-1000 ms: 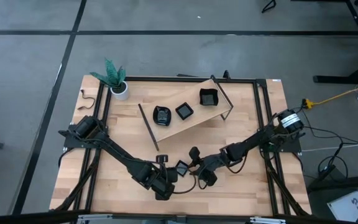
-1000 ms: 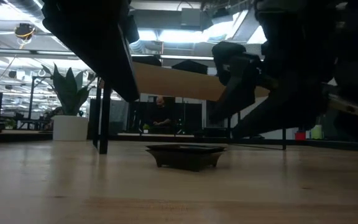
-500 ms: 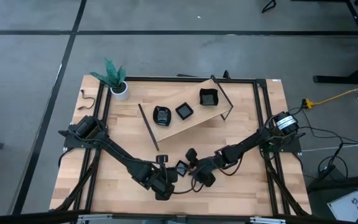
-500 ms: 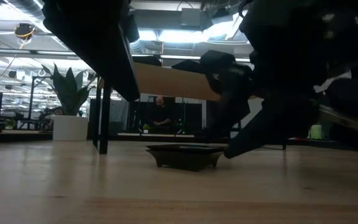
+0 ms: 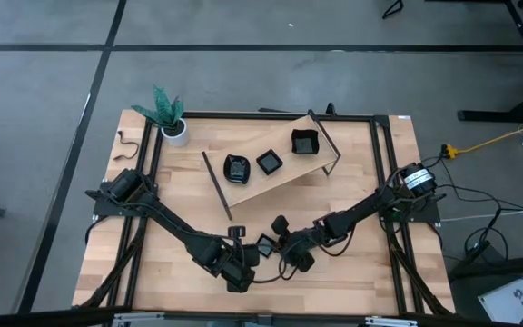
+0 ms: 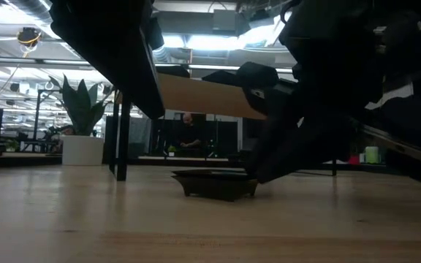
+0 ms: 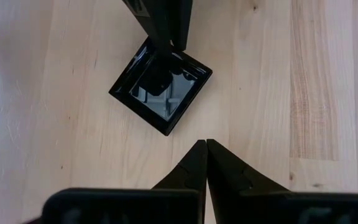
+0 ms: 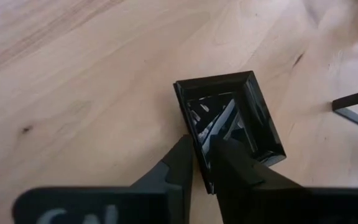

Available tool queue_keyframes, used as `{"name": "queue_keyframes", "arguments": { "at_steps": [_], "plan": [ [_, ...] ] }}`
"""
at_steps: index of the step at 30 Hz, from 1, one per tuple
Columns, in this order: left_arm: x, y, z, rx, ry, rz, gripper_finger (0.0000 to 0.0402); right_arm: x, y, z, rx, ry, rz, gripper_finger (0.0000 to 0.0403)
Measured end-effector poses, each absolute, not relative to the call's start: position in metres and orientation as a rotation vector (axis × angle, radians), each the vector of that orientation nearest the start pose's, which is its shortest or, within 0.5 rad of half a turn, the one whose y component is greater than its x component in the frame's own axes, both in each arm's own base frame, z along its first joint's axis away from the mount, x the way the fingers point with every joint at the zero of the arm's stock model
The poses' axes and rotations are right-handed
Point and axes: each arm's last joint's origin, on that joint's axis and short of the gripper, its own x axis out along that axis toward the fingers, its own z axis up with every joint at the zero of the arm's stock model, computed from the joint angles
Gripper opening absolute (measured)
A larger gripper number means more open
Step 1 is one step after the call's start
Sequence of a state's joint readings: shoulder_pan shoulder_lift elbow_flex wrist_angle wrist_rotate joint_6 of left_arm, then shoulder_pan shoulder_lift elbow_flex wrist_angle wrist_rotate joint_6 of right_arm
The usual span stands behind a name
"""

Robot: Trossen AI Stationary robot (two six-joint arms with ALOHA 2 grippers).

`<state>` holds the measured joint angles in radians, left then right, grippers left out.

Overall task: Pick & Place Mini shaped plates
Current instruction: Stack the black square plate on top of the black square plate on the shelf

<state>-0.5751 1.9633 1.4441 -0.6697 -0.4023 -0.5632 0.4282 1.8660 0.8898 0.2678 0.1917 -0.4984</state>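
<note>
Table: a pale butcher-block wooden table (image 5: 352, 191) inside a black metal frame, with both dark arms reaching in toward its near middle.
Shelf: a light wooden board shelf on thin black legs (image 5: 289, 177) standing at the far middle of the table, tilted across it; three small glossy black dishes (image 5: 269, 162) sit on it in a row.
Plant: a white pot with a green spiky plant (image 5: 174, 130) at the far left corner, well apart from the work.
Right gripper: the right gripper (image 8: 202, 163) is down at the dish on the bare wood; its two dark fingers straddle one rim wall, one inside the dish and one outside, nearly closed on that rim. Whether the grip is firm yet, I cannot tell.
Left gripper: the left gripper (image 7: 205, 149) hangs just beside the same dish, fingertips pressed together, holding nothing.
Target dish: a small square glossy black plate with a raised rim (image 7: 161, 86), flat on the table near the front middle, between the two grippers; the low view shows it resting on a shallow foot (image 6: 218, 184).
Handling: likely light, stiff and brittle; the glaze looks slick, so a rim pinch could slip or tilt it.
Hold: mid-length of a straight rim wall, not a corner, seems safest.
</note>
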Motion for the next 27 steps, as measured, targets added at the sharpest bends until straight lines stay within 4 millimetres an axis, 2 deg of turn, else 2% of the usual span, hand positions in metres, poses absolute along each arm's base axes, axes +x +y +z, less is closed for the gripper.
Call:
{"name": "queue_keyframes", "arguments": {
  "at_steps": [15,24,27],
  "plan": [
    [0.3407,-0.2073,0.1904,0.048,1.036,0.144,0.0002,0.3266,0.1428,0.1238,-0.694,0.616,0.395,0.0006],
    [0.3407,-0.2073,0.1904,0.048,1.036,0.144,0.0002,0.33,0.1441,0.1279,-0.662,0.606,0.377,0.0003],
    [0.3407,-0.2073,0.1904,0.048,1.036,0.144,0.0003,0.333,0.1458,0.133,-0.7,0.603,0.31,0.0003]
  ]
}}
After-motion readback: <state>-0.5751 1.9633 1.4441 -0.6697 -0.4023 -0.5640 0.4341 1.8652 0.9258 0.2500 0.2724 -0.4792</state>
